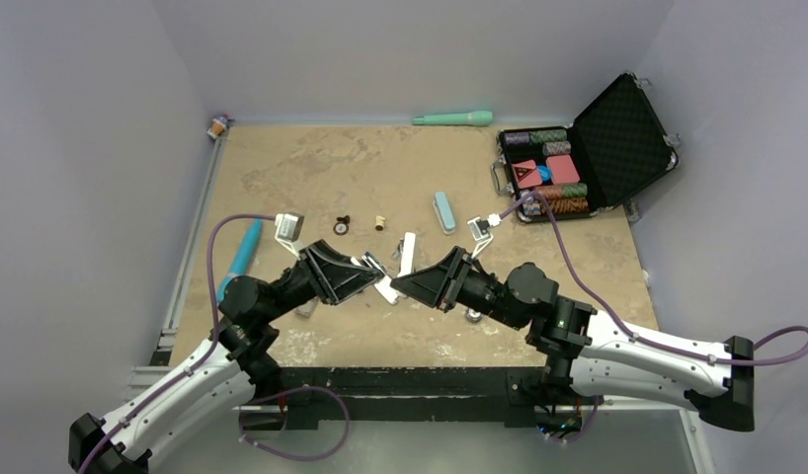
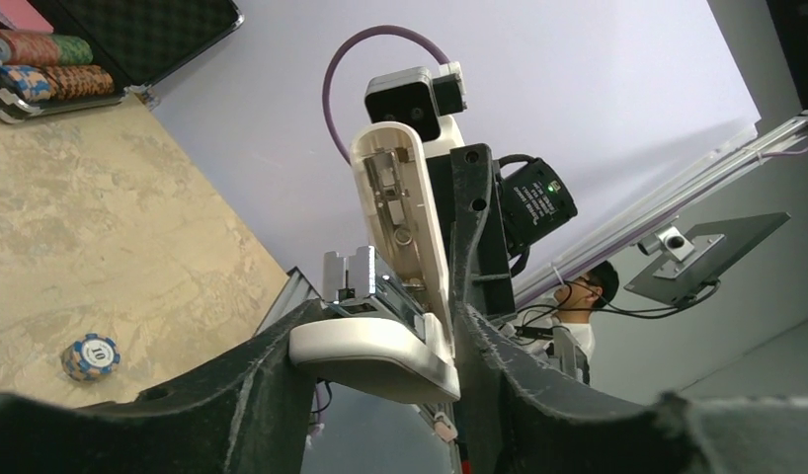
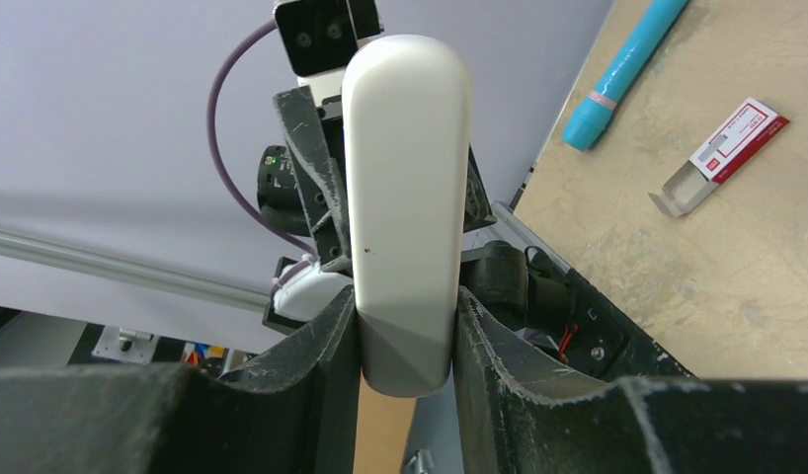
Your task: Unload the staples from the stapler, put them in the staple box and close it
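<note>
A white stapler (image 1: pixel 398 269) is held off the table between my two grippers, hinged open. My left gripper (image 1: pixel 372 276) is closing on its white base (image 2: pixel 375 354). The stapler's upper arm (image 2: pixel 400 222) stands upright with its metal channel facing the left wrist camera. My right gripper (image 1: pixel 408 282) is shut on that upper arm, whose smooth white back (image 3: pixel 405 188) fills the right wrist view between the fingers (image 3: pixel 326 336). A pale-blue oblong piece (image 1: pixel 444 211) lies apart on the table, further back.
An open black case (image 1: pixel 617 128) with poker chips sits at back right. A mint-green stick (image 1: pixel 452 118) lies along the back edge. A blue tube (image 1: pixel 244 252) lies at the left. A red-and-white box (image 3: pixel 721 156) lies open. A poker chip (image 2: pixel 90 355) lies near.
</note>
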You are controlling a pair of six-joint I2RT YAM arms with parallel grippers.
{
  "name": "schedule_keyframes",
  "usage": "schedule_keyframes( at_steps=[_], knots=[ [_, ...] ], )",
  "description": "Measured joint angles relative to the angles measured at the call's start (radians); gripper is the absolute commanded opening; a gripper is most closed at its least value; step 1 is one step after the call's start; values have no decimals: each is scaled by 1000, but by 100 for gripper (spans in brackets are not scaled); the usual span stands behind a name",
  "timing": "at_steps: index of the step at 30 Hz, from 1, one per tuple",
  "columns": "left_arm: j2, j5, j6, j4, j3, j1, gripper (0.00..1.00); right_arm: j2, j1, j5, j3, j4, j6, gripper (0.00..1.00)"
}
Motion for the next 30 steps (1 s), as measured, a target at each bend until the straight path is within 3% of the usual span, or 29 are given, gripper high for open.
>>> schedule_keyframes(
  at_steps=[2, 6, 8, 9, 11, 12, 14, 21, 24, 28, 30],
  knots=[
    [0, -2, 1, -7, 0, 0, 39, 0, 1, -1, 0, 4, 1, 0],
    [0, -6, -37, -14, 19, -1, 0, 0, 1, -4, -3, 10, -19, 0],
    [-2, -7, -44, -32, 36, -5, 0, -1, 2, -8, -3, 24, -24, 0],
    [-4, -7, -42, -44, 42, -6, 0, -2, 4, -8, -3, 26, -24, 8],
    [-18, -11, -35, -96, 57, -6, 0, -1, 4, -7, -3, 27, -24, 49],
    [-24, -13, -31, -128, 66, -6, 0, -1, 4, -7, -6, 26, -24, 63],
    [-44, -15, 11, -229, 99, -6, 0, -2, 5, 1, -15, 21, -14, 71],
    [-93, -67, 170, -600, 220, -5, 0, -55, 5, 44, -74, -42, 9, 74],
    [-89, -78, 205, -673, 241, -5, 0, -82, 5, 64, -97, -71, 20, 74],
    [-52, -106, 270, -818, 285, -5, 0, -102, 5, 102, -101, -138, 29, 68],
    [-27, -128, 303, -892, 310, -5, 0, -108, 5, 111, -101, -167, 29, 59]
  ],
)
